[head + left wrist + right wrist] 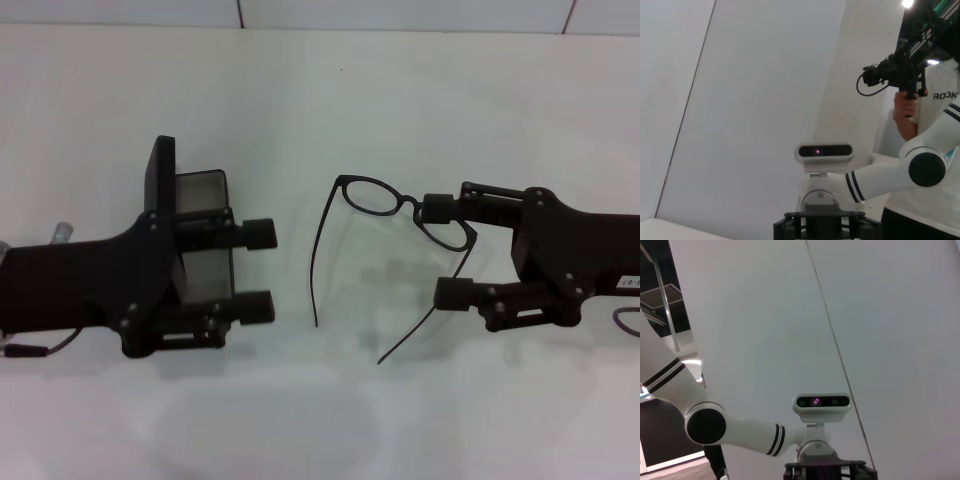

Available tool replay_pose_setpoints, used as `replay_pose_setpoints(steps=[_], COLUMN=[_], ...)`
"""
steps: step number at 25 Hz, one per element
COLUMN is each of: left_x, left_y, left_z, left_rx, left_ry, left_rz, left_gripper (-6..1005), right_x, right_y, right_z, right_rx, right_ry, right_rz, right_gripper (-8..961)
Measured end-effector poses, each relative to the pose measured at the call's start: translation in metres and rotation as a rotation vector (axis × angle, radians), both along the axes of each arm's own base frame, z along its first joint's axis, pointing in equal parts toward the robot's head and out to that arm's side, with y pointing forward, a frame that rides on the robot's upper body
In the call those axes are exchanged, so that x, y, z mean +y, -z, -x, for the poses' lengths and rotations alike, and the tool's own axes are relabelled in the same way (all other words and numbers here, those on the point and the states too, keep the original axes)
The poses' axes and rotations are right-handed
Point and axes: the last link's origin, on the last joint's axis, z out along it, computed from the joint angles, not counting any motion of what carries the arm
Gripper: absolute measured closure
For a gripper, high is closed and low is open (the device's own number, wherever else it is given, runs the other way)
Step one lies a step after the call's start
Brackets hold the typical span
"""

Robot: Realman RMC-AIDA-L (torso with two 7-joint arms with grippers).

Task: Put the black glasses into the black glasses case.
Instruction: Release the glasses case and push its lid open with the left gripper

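The right gripper (pixel 448 250), jaws wide, is high above the glasses; the left gripper (pixel 258 270), open, hovers over the case (pixel 200 200).

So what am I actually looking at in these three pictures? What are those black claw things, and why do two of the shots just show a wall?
The top picture looks down from the robot's head at a white table. The two black claws are its grippers. The left gripper is open, over an open black rectangular glasses case with grey lining. The right gripper is open high above the thin black-framed glasses, whose temple arms are unfolded. The other two pictures come from cameras on each wrist, currently pointing sideways, each at the robot's opposite white arm, so they miss the table. The left wrist one also shows a person filming.
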Motion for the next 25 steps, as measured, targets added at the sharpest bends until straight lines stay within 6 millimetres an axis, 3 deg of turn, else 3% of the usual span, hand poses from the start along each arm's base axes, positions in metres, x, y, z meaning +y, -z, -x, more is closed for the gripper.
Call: replay_pose_setpoints(steps=[3, 7, 10, 13, 16, 19, 25], left_x=[0.005, 0.029, 0.047, 0.058, 0.061, 0.061, 0.062], left_y=[-0.002, -0.009, -0.016, -0.032, -0.049, -0.058, -0.050], left_z=[-0.003, -0.017, -0.036, -0.068, -0.090, -0.102, -0.103], left_rx=[-0.027, 0.003, 0.174, 0.433, 0.628, 0.700, 0.833], left_ry=[-0.027, -0.143, -0.246, -0.346, -0.496, -0.630, -0.793], left_rz=[-0.024, -0.034, -0.039, -0.119, -0.185, -0.229, -0.266], left_gripper=[303, 305, 306, 305, 314, 339, 368], right_x=[0.002, 0.005, -0.006, -0.021, -0.029, -0.034, -0.037], right_y=[-0.006, -0.036, -0.060, -0.072, -0.074, -0.073, -0.068], right_z=[-0.005, -0.032, -0.059, -0.078, -0.085, -0.089, -0.092], right_rx=[0.016, 0.074, 0.115, 0.135, 0.139, 0.138, 0.130], right_ry=[0.027, 0.165, 0.250, 0.306, 0.330, 0.338, 0.344], right_rz=[-0.038, -0.194, -0.310, -0.387, -0.428, -0.442, -0.457], right_gripper=[86, 87, 87, 88, 88, 89, 90])
